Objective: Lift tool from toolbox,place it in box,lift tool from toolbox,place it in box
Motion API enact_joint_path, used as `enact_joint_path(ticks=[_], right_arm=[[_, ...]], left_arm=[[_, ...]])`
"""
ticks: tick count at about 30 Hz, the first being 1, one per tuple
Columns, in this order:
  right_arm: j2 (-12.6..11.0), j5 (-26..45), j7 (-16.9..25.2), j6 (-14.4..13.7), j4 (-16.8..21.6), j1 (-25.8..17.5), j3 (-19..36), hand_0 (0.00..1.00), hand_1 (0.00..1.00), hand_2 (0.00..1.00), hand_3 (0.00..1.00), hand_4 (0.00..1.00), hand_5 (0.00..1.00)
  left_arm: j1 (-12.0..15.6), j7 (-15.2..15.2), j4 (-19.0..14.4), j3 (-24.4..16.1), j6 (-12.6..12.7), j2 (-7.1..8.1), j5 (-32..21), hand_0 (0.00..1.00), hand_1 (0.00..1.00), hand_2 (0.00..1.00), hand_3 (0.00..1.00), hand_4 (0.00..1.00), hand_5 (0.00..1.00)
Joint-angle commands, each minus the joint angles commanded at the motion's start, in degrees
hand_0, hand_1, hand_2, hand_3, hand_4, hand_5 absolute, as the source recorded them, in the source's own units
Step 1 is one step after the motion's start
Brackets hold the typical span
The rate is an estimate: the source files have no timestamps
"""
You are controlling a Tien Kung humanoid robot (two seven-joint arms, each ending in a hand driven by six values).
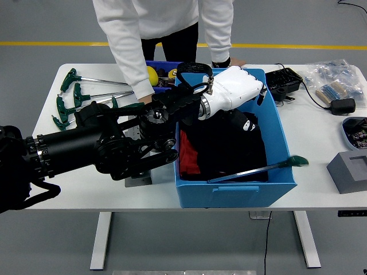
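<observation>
Nearest, below the left hand (236,90), a green-handled T-wrench (259,169) is lying across the blue box (235,192), handle overhanging its right rim; one placing step looks done. The white hand is hanging empty, fingers loosely relaxed, over the box's dark contents; next it likely needs swinging leftward, where more T-wrenches (80,97) are lying beyond the arm; behind it, the person's hand (144,98) is resting beside a small blue bin (163,77) holding a yellow object.

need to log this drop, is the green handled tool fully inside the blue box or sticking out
Sticking out. The green handled tool lies across the blue box with its handle resting over the right rim; the left hand is off it.
</observation>
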Motion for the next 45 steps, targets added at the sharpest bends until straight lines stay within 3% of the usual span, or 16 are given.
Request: enact_joint_path(ticks=[11,15,21,32,38,39,44,45], right_arm=[[0.6,-0.2,0.0,-0.1,0.0,-1.2,1.4,0.702,0.672,0.743,0.613,0.870,0.778],[0.8,0.0,0.0,-0.1,0.0,-1.8,1.8,0.697,0.670,0.743,0.612,0.870,0.779],[1.3,-0.4,-0.2,-0.2,0.0,-2.5,2.4,0.698,0.670,0.743,0.614,0.870,0.778],[1.9,0.8,-0.1,-0.3,0.0,-3.3,1.3,0.697,0.670,0.743,0.613,0.869,0.777],[2.1,1.6,-0.1,-0.4,0.0,-3.5,0.4,0.696,0.668,0.742,0.612,0.869,0.777],[2.2,1.6,-0.1,-0.4,0.0,-3.6,0.3,0.696,0.666,0.739,0.610,0.867,0.774],[2.2,1.0,-0.3,-0.4,0.0,-3.6,0.3,0.696,0.666,0.739,0.610,0.867,0.774],[2.2,1.0,-0.3,-0.4,0.0,-3.6,0.3,0.696,0.666,0.739,0.610,0.866,0.773]], left_arm=[[2.8,0.9,-2.9,-5.1,-1.3,0.31,5.0,0.628,0.625,0.670,0.607,0.911,0.517],[4.2,2.6,-5.4,-8.3,-3.2,3.04,7.4,0.621,0.618,0.666,0.609,0.908,0.514],[7.8,2.8,-9.6,-14.4,-5.4,7.02,9.4,0.604,0.614,0.662,0.616,0.912,0.526],[18.5,5.5,-14.9,-26.9,-8.8,14.37,11.2,0.609,0.614,0.661,0.627,0.916,0.538],[22.6,6.7,-15.7,-31.0,-11.0,16.02,9.9,0.603,0.610,0.651,0.648,0.923,0.568],[22.8,7.3,-15.7,-31.1,-11.6,16.26,9.8,0.603,0.603,0.643,0.724,0.955,0.706],[23.0,10.2,-15.6,-30.6,-15.5,17.24,10.0,0.603,0.603,0.643,0.724,0.955,0.706],[23.1,10.8,-15.7,-30.4,-16.1,17.40,10.2,0.615,0.606,0.644,0.747,0.955,0.768]])
